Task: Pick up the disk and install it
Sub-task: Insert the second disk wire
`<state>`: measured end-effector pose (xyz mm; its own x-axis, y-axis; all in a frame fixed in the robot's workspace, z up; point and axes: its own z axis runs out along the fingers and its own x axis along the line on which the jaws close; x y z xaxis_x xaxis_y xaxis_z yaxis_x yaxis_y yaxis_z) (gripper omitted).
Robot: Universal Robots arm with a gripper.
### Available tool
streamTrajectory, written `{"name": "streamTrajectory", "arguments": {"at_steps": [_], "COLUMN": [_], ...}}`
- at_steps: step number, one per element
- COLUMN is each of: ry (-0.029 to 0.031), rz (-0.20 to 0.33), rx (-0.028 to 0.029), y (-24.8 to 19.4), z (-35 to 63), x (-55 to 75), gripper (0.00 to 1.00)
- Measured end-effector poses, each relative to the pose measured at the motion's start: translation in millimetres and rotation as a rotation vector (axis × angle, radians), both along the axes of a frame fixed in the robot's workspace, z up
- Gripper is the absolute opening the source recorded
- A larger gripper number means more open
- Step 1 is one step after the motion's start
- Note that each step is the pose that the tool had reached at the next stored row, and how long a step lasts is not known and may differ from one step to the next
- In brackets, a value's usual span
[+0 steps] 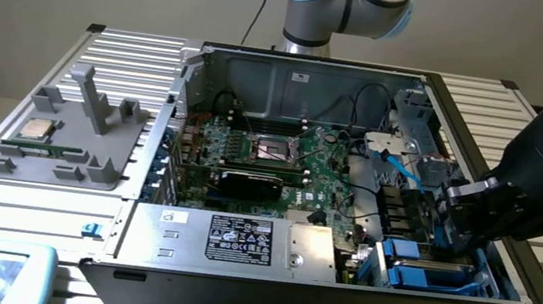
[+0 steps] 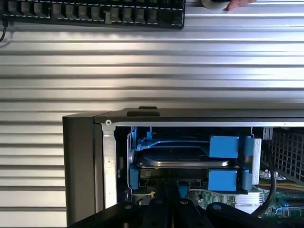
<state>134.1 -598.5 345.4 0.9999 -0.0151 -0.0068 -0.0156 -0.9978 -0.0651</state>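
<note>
Wrist view showed the gripper (image 2: 172, 205), its fingers drawn together with nothing visibly between them, poised just at the drive bay of the open computer case (image 2: 80, 156). The disk (image 2: 187, 160) lay flat in that bay, its long axis running along the case's front wall, a silver-grey slab framed by blue rails and tabs. Exterior view placed the gripper (image 1: 460, 236) over the case's corner at the exterior view's right, beside the motherboard (image 1: 281, 161).

A robotics lab: an opened computer case (image 1: 348, 208) on a slatted aluminium bench (image 1: 17, 198).
</note>
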Motion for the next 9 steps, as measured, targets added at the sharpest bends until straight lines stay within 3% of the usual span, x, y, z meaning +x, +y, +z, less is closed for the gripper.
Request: {"name": "streamTrajectory", "arguments": {"at_steps": [9], "ry": [0.0], "rz": [0.0], "rx": [0.0056], "y": [-0.6], "z": [-13.3], "x": [1.9], "gripper": [0.11]}}
